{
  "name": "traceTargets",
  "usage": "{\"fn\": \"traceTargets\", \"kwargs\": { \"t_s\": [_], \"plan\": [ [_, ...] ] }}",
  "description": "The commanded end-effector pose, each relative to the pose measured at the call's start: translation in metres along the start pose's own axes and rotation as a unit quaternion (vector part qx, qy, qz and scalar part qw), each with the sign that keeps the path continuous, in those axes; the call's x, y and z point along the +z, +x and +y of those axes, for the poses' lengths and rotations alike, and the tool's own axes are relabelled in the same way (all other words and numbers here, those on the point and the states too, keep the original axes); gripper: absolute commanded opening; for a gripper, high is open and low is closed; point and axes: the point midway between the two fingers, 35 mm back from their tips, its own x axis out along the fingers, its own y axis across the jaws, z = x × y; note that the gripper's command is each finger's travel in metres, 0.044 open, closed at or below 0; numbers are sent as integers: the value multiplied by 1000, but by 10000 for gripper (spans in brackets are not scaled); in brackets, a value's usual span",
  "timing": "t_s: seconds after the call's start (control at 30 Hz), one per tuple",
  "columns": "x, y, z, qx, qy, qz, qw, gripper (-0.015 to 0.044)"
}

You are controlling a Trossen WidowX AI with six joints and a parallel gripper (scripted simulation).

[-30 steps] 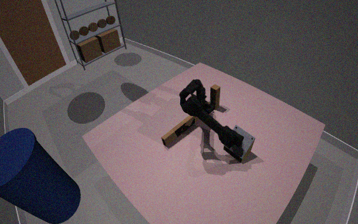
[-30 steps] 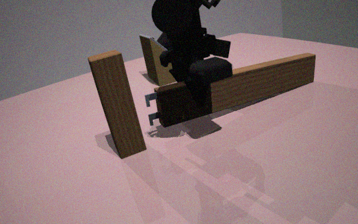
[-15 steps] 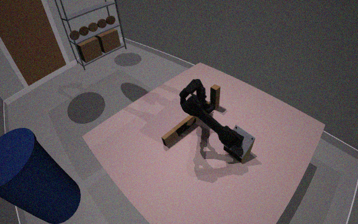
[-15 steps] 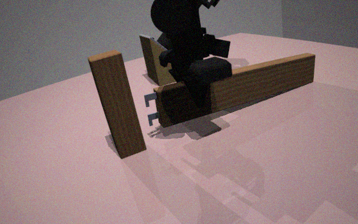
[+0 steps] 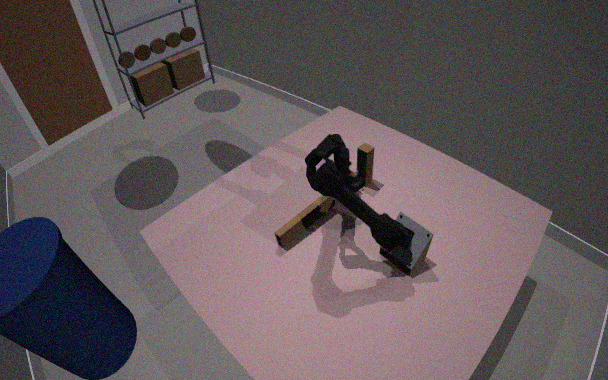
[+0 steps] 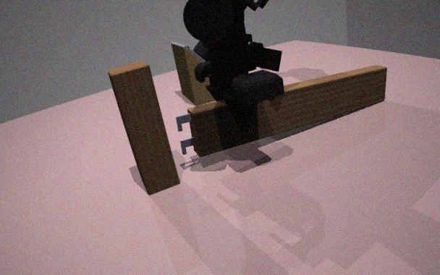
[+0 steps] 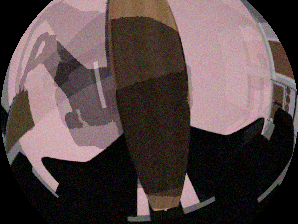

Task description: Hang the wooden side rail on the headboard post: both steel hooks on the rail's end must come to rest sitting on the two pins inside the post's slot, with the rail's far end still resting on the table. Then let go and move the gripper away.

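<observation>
The wooden headboard post (image 5: 365, 161) (image 6: 142, 127) stands upright on the pink table (image 5: 250, 300) (image 6: 72, 224). The wooden side rail (image 5: 299, 227) (image 6: 326, 95) (image 7: 143, 63) lies on edge, pointing at the post. Its two steel hooks (image 6: 184, 133) hang in the air a short gap from the post, not touching it. The hooked end is raised a little off the table, and the far end rests on it. My gripper (image 5: 339, 187) (image 6: 240, 124) is shut on the rail near the hooked end, gripping it from above. The post's slot and pins are hidden.
The arm's base block (image 5: 416, 240) (image 6: 186, 74) stands on the table behind the rail. Off the table, a blue barrel (image 5: 45, 300) stands on the floor at the front left, and a shelf rack (image 5: 155, 55) stands at the back.
</observation>
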Motion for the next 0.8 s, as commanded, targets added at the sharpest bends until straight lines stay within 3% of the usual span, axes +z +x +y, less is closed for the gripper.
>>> {"fn": "traceTargets", "kwargs": {
  "t_s": [0.0,0.77],
  "plan": [
    [-3,-3,-2,-4,-1,2,1000,0],
    [-5,-4,-1,-4,-1,2,1000,0]
  ]
}}
